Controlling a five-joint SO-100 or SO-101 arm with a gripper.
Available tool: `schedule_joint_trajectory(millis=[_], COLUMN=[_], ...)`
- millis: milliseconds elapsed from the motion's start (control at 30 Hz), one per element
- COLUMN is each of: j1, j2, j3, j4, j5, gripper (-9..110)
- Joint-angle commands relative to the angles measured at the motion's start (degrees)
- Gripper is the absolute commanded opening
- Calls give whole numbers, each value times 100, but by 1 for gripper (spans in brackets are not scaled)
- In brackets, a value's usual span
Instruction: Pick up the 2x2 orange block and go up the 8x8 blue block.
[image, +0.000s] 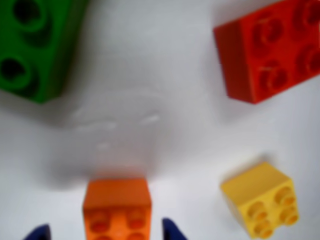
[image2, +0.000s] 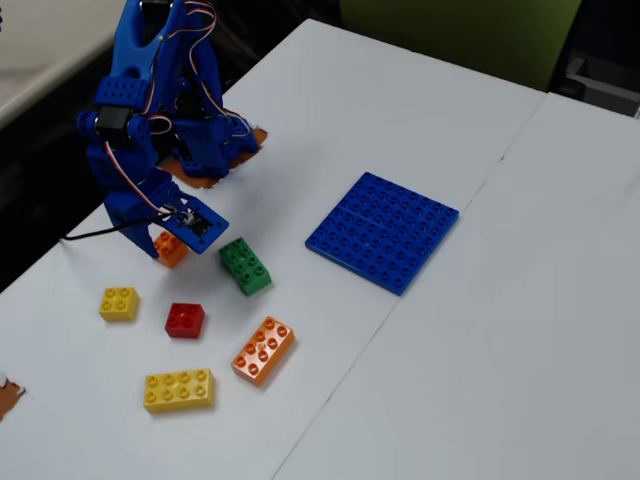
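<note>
2x2 orange block (image: 118, 209) cut by bottom edge, green brick (image: 35, 45) cropped, wrist view blurred

In the fixed view, a blue robot arm bends low over a white table (image2: 500, 330), its gripper (image2: 165, 245) around a small 2x2 orange block (image2: 171, 250). Close beside it stands a green brick (image2: 245, 266), nearest on the way toward the 8x8 blue block (image2: 383, 230). Bare white table lies between the green brick and that flat plate. On the near side sit a small yellow brick (image2: 119, 303), a red brick (image2: 185, 320), a long orange brick (image2: 263, 349) and a long yellow brick (image2: 179, 390), with narrow gaps between them. The table's right half is open.
</note>
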Motion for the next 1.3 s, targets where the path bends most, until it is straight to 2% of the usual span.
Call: schedule_joint_trajectory(millis=[0, 900, 1267], j1=[44, 264, 132], j2=[18, -193, -149], j3=[53, 281, 457], j4=[-141, -396, -615], j5=[35, 97, 308], gripper=[27, 25, 2])
